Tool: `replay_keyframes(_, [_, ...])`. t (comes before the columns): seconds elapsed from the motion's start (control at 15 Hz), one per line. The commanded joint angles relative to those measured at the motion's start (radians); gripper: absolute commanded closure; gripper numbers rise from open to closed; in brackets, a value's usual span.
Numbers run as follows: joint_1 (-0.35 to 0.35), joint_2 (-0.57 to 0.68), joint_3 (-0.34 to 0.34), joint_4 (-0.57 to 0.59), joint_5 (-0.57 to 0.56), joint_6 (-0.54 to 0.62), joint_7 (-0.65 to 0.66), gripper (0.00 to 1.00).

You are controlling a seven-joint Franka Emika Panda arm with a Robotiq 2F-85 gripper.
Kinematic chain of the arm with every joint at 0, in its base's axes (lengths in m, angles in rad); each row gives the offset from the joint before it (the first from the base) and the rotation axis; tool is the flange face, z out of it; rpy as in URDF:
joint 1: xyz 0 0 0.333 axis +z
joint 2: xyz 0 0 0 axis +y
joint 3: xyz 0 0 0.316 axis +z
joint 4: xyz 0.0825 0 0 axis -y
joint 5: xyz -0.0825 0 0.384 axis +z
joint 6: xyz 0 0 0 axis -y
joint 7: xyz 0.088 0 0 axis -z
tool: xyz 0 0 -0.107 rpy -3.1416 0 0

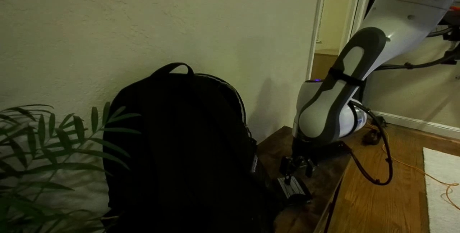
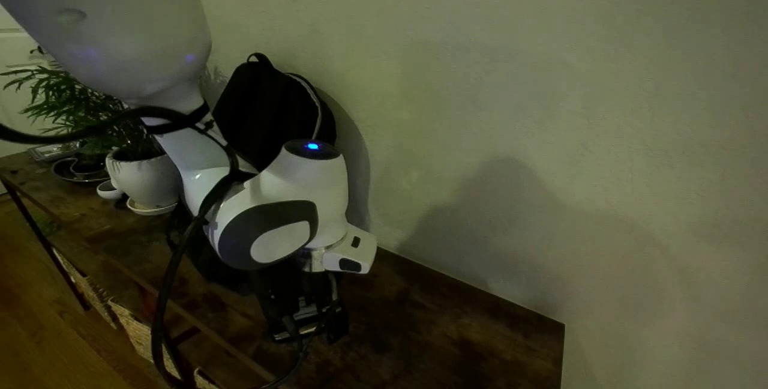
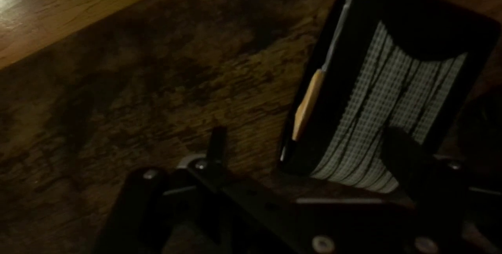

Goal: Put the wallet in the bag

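A dark wallet with a lighter grey woven, striped face (image 3: 364, 128) lies flat on the brown wooden table top, angled in the wrist view. An orange-tan item and a thin pale edge show along its side. In an exterior view the wallet (image 1: 291, 187) lies just beside the large black bag (image 1: 187, 146), which stands upright against the wall with its loop handle up. My gripper (image 3: 308, 144) is open above the wallet. One finger overlaps the striped face in the wrist view; its opposite shows over bare wood past the wallet's edge. Whether either touches cannot be told. The bag's opening is not clearly visible.
The wall (image 2: 510, 107) runs behind the table (image 2: 432, 323). Potted plants, one in a white pot (image 2: 147, 179), stand on the table, and leaves (image 1: 64, 139) reach in front of the bag. A cable (image 1: 386, 161) loops from the arm. The wooden floor (image 1: 381, 197) lies below.
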Motion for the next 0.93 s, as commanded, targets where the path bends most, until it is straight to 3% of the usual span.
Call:
replay_keyframes(0.0, [0.022,0.050,-0.024,0.058,0.026,0.004,0.095,0.00])
replay_keyframes(0.07, [0.023,0.057,-0.026,0.068,0.030,0.002,0.111,0.00])
replay_keyframes(0.13, [0.022,0.060,-0.025,0.075,0.034,0.001,0.124,0.25])
replay_keyframes(0.27, [0.016,0.059,-0.018,0.086,0.044,-0.011,0.139,0.33])
replay_keyframes(0.53, [0.028,0.052,-0.030,0.089,0.053,-0.032,0.175,0.61])
replay_keyframes(0.67, [0.031,0.040,-0.035,0.078,0.045,-0.034,0.173,0.24])
replay_keyframes(0.8, [0.035,0.018,-0.040,0.055,0.040,-0.022,0.168,0.26])
replay_keyframes(0.87, [0.031,0.002,-0.038,0.040,0.039,-0.020,0.159,0.21])
